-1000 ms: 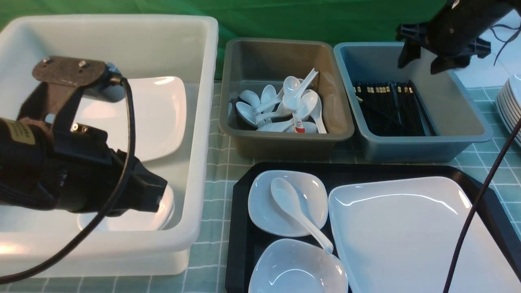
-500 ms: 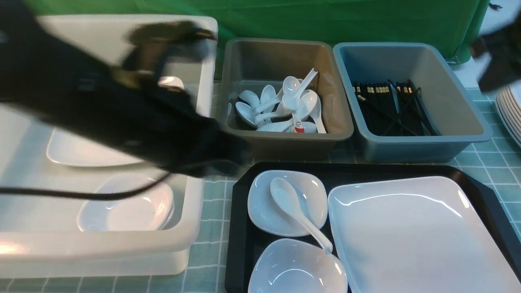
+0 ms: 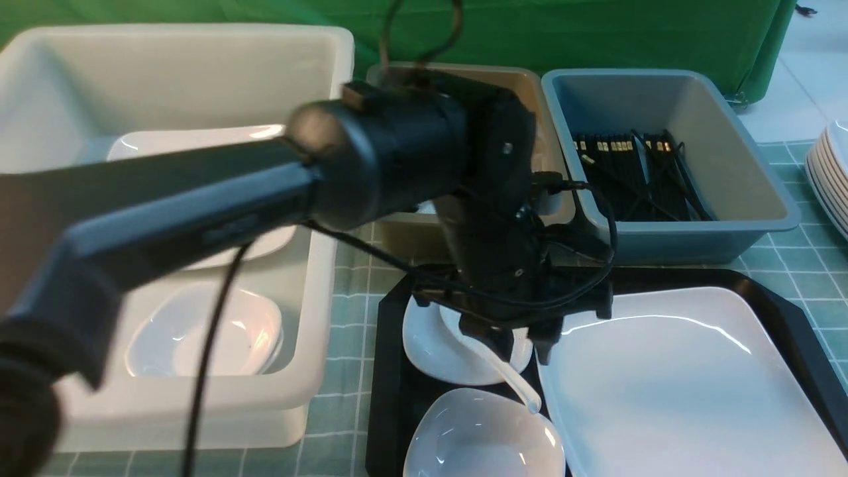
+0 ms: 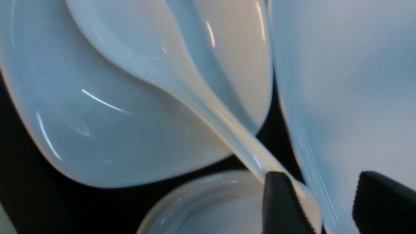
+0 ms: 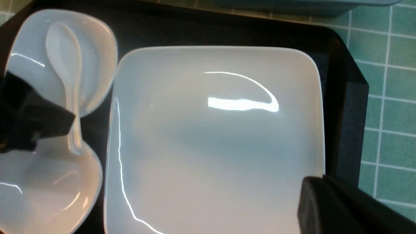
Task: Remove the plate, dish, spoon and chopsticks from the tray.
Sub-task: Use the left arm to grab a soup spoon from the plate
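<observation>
The white spoon lies with its bowl in the far small dish and its handle end over the near dish. My left gripper hovers low over that handle, open. In the left wrist view the spoon's handle tip sits between the fingers, close to one pad. The big square plate fills the right of the black tray. My right gripper is shut and empty over the plate's outer corner. Black chopsticks lie in the blue tub.
A large white tub on the left holds a plate and a dish. A grey tub with spoons stands behind the tray, mostly hidden by my left arm. A stack of white plates sits at the far right.
My left arm swung right from the white tub to the tray and its jaws opened over the spoon handle. The right arm left the blue tub and the front view.
</observation>
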Tool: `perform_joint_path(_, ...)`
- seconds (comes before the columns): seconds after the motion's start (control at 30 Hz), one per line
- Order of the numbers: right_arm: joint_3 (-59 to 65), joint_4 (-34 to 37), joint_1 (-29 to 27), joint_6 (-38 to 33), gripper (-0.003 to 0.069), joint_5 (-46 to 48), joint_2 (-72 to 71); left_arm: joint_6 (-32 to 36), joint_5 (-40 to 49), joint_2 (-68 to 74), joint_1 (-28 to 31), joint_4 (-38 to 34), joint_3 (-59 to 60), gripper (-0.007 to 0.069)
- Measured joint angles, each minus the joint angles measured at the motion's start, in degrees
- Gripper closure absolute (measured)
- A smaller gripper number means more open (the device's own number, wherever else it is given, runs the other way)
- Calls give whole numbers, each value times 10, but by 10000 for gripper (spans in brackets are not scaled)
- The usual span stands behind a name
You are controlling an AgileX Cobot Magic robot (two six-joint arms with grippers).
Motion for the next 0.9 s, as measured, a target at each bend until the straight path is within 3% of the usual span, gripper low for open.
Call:
perform_joint_path(0.07, 0, 0, 0, 0, 638, 2, -1, -27, 6, 23, 8, 2, -22, 202)
perform_joint_path(0.13, 0, 0, 0, 0, 638, 3, -2, -42, 8, 35, 17, 2, -30, 152)
perform_joint_path(0.3, 0, 0, 0, 0, 638, 4, -2, -54, 9, 55, 41, 1, -35, 97)
perform_joint_path(0.77, 0, -1, 0, 0, 638, -3, -2, -55, 1, 98, 49, -25, -36, 203)
perform_joint_path(0.9, 0, -1, 0, 1, 638, -4, -2, -52, -1, 102, 49, -19, -37, 277)
